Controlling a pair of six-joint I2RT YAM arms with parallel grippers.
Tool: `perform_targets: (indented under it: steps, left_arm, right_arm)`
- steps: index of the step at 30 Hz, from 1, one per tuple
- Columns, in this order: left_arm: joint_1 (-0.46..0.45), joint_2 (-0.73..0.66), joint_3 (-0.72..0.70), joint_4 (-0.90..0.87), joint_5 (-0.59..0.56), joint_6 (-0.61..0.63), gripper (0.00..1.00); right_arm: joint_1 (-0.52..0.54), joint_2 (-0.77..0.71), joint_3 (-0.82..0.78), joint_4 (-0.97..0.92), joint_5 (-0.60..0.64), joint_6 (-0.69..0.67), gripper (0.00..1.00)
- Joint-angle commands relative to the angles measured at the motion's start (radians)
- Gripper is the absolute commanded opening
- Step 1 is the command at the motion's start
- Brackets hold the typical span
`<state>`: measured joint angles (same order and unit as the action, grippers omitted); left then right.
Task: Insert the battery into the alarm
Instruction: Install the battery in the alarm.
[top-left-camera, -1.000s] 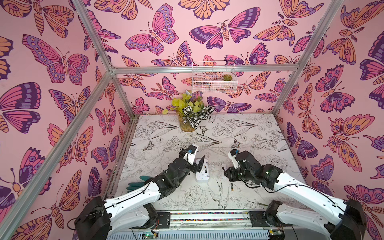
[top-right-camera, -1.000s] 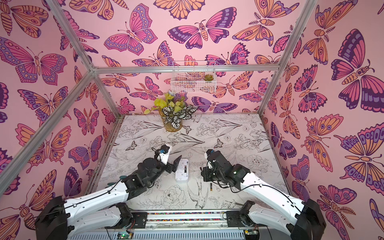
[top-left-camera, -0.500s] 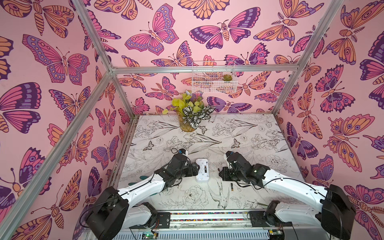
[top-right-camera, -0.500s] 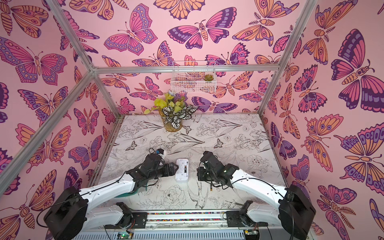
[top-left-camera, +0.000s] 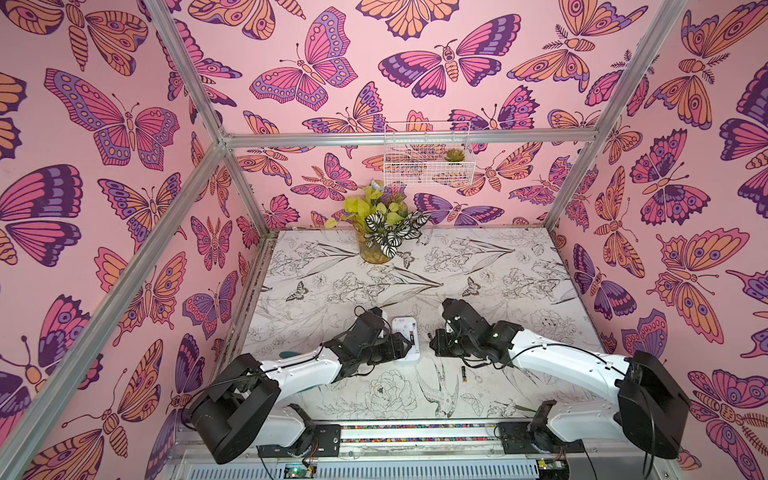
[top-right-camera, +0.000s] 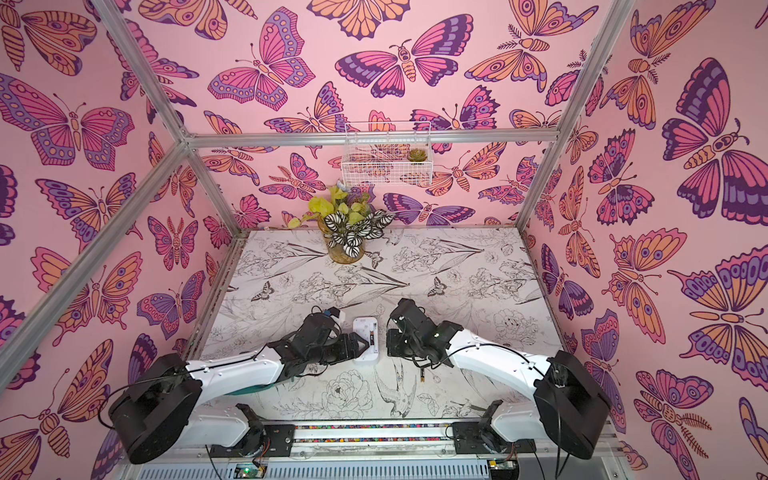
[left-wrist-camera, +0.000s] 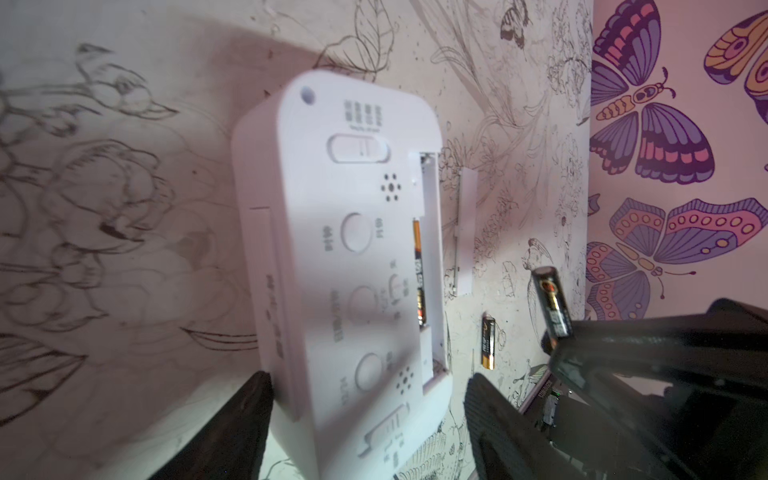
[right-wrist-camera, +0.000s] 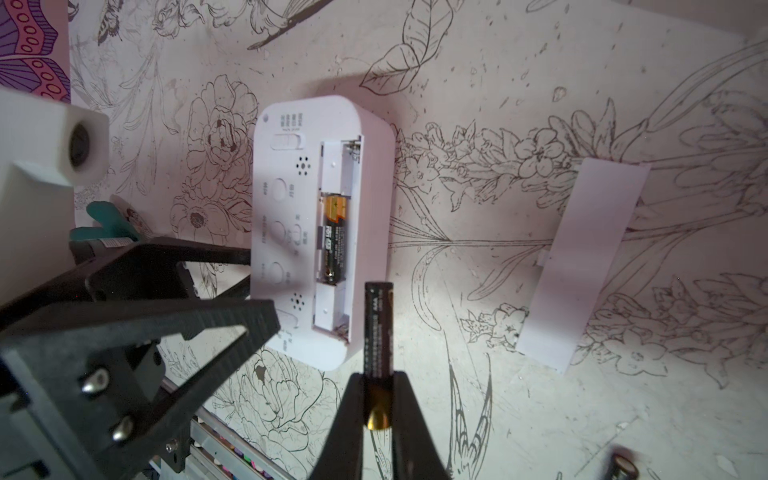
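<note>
Alarm: lies back up on the surface, in the near middle, between my left arm and right arm.
Compartment: open along the alarm's right side. A seated battery fills the middle slot; the slots far and near of it are bare.
Left fingers: spread at the alarm's left side, toward its near end. If they touch it I cannot tell.
Right fingers: pinching the held battery, its free end just beside the alarm's near right corner, outside the slot.
Near slot: lies between the left fingers and the held battery.
Cover: white, lies flat, right of the alarm, apart from it.
Loose battery: on the surface, nearer than the alarm and to its right.
Teal thing: partly under the left arm; I cannot tell what it is.
Far side: the plant and the wire basket, well apart from the alarm.
</note>
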<state>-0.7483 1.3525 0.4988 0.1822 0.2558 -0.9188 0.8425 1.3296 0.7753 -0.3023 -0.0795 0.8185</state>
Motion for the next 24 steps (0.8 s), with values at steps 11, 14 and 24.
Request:
perform_targets:
  steps: [11, 14, 24]
  left_arm:
    - [-0.015, -0.051, -0.028, -0.004, -0.085, -0.035, 0.72]
    - [0.023, -0.061, -0.038, -0.023, -0.107, -0.037, 0.69]
    - [0.073, 0.008, 0.010, -0.020, -0.087, -0.021, 0.69]
  right_arm:
    - [0.007, 0.071, 0.106, -0.058, 0.029, -0.075, 0.00]
    - [0.008, 0.112, 0.137, -0.067, 0.025, -0.092, 0.00]
    - [0.009, 0.258, 0.238, -0.104, 0.033, -0.112, 0.00]
